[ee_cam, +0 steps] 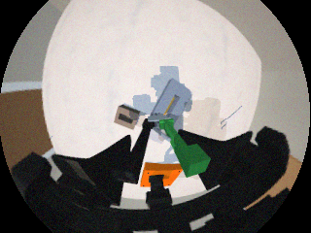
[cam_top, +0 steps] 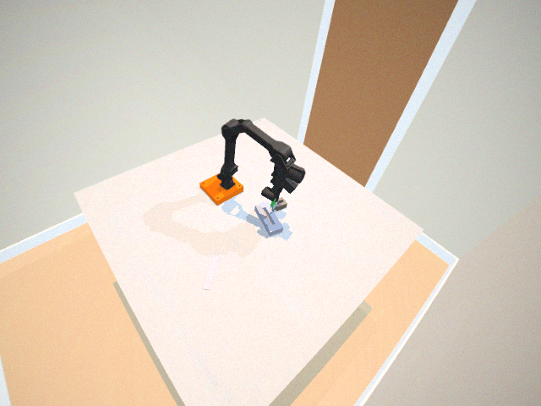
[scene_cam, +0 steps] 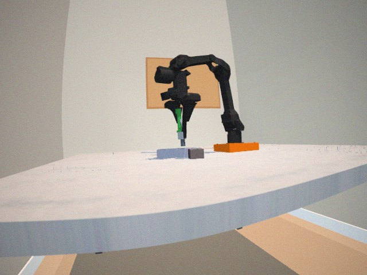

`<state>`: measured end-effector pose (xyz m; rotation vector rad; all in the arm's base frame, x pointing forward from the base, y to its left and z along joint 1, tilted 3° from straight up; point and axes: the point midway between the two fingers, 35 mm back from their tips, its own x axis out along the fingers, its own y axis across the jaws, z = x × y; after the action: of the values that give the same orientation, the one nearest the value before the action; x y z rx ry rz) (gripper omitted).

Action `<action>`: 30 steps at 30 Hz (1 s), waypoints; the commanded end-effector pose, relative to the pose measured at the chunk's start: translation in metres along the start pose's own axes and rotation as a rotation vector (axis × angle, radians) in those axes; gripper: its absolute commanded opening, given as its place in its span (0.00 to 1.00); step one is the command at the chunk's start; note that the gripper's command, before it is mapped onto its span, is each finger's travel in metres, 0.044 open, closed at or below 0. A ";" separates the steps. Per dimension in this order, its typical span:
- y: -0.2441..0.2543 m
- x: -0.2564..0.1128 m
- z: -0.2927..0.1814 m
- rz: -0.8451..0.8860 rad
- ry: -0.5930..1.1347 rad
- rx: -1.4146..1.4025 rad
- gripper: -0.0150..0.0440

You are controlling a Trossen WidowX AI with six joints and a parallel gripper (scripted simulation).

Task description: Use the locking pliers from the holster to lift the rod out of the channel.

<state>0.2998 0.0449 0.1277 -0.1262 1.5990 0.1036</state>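
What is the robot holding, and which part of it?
The gripper holds the locking pliers by their handles, one green, one black, with the jaws pointing down.
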 end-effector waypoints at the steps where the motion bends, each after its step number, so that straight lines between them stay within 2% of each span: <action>1: -0.004 -0.001 0.000 -0.004 -0.006 0.054 0.79; 30: -0.029 -0.002 0.000 -0.003 -0.011 0.422 0.79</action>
<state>0.3029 0.0199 0.1290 0.1708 1.5872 -0.1997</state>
